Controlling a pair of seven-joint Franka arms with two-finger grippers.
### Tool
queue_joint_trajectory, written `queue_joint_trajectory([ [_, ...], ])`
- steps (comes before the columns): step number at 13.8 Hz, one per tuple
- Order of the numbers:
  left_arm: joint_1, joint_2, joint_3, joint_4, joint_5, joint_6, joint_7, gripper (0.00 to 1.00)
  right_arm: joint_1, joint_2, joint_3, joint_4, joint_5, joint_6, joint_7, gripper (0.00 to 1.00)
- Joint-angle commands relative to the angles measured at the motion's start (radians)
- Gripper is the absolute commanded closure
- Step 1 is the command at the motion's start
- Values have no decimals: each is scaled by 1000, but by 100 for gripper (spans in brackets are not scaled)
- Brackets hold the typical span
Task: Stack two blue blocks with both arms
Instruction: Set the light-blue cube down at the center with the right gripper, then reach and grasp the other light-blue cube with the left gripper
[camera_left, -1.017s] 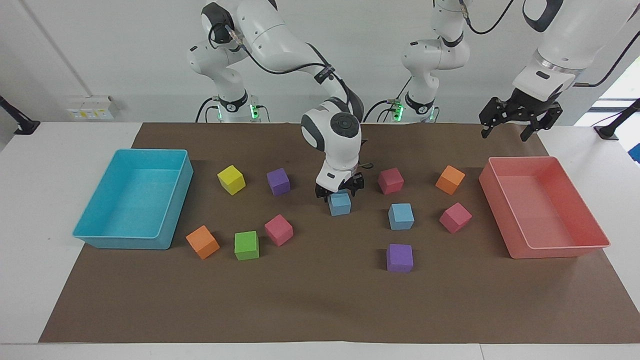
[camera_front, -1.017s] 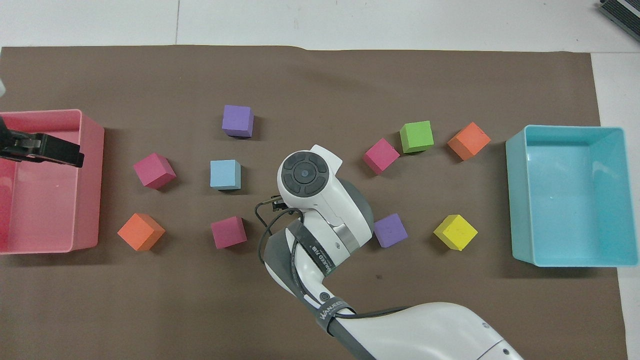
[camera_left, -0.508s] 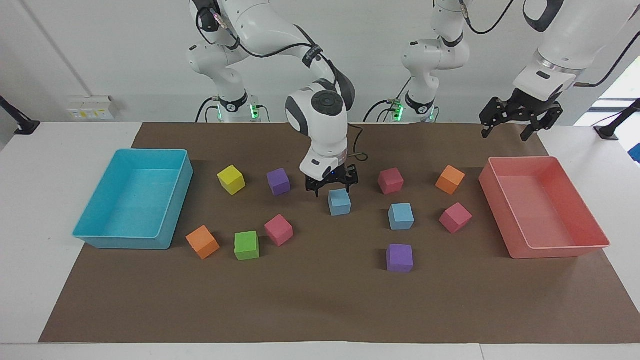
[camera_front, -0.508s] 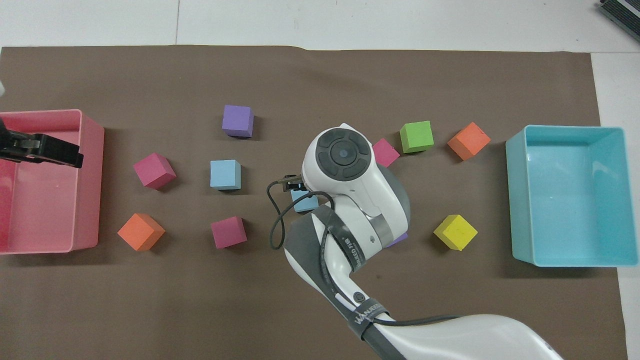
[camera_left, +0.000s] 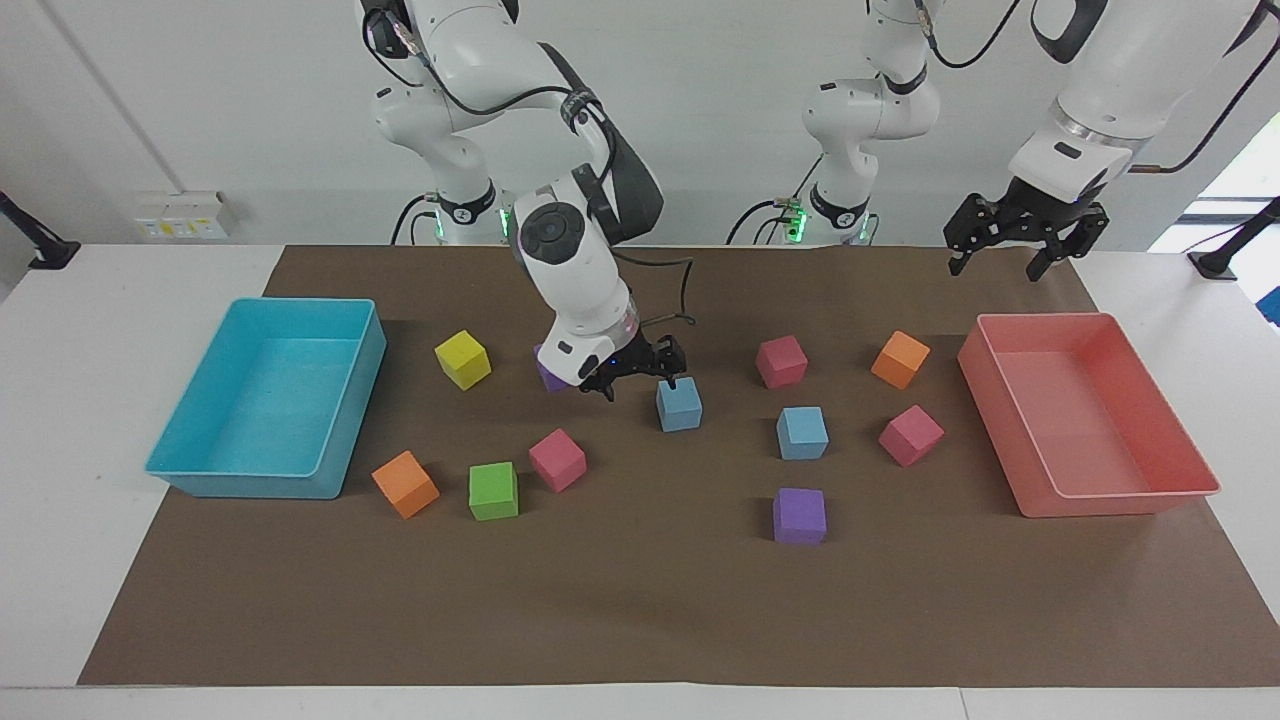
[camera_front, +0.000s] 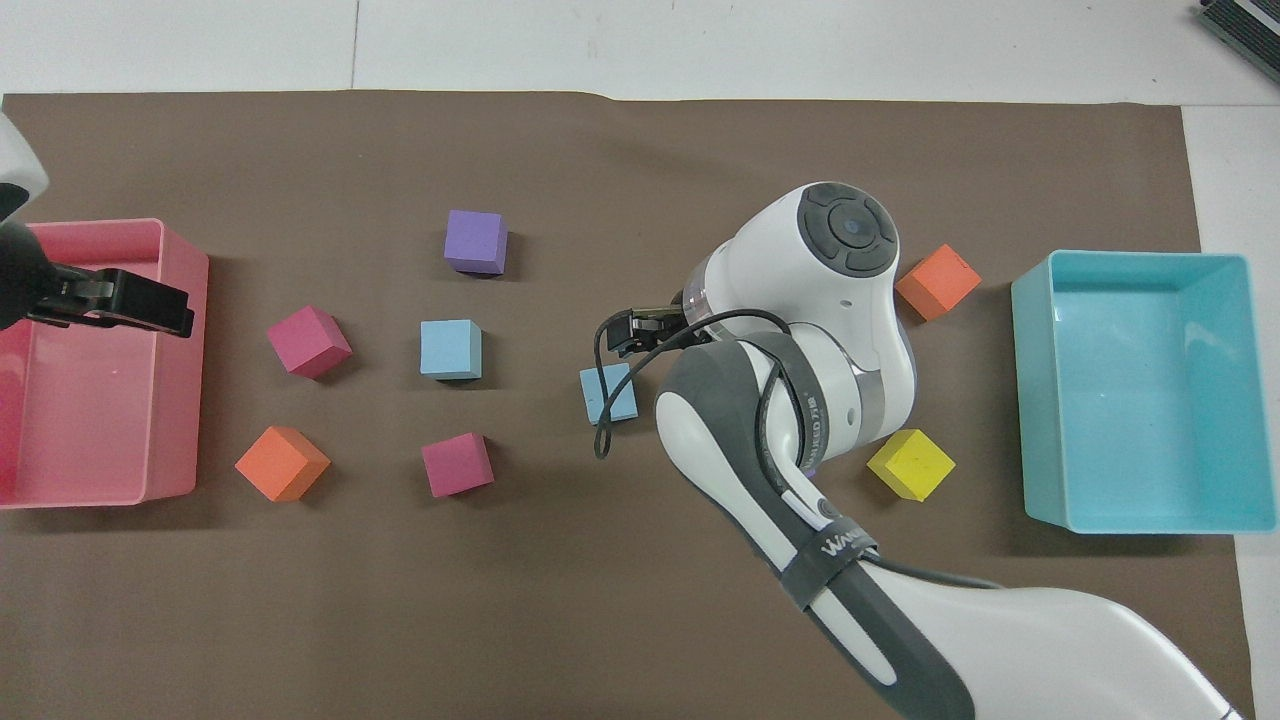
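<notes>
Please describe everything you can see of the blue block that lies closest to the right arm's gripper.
This blue block is a small sky-blue cube that looks like matte foam, plain, with no marks or visible damage. It sits flat on the brown mat near the table's middle, slightly turned. The right gripper hangs with open jaws just beside and above it, not holding it. No other cube touches it; the second blue block lies apart, toward the left arm's end.

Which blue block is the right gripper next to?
The blue block beside the right gripper, near the table's middle. The other blue block sits toward the left arm's end, beside a pink cube.
</notes>
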Motion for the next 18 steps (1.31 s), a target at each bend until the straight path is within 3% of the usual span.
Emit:
queue_joint_trajectory([
  [1,-41,6,7,-12,9,37,-52,0,-46,-24,12,-64,112,17,-89,0],
  [8,-135,37,7,-202,9,326,-178,0,-102,-10,10,-176,364,71,-365,0],
  [12,-198,115,9,-253,11,447,-251,0,-110,-3,10,-196,447,72,-379,60],
  [14,-232,168,11,-282,22,523,-306,0,-107,5,10,-207,510,74,-393,100],
  [18,-244,218,11,-340,32,637,-333,0,-129,19,10,-224,580,69,-398,100],
])
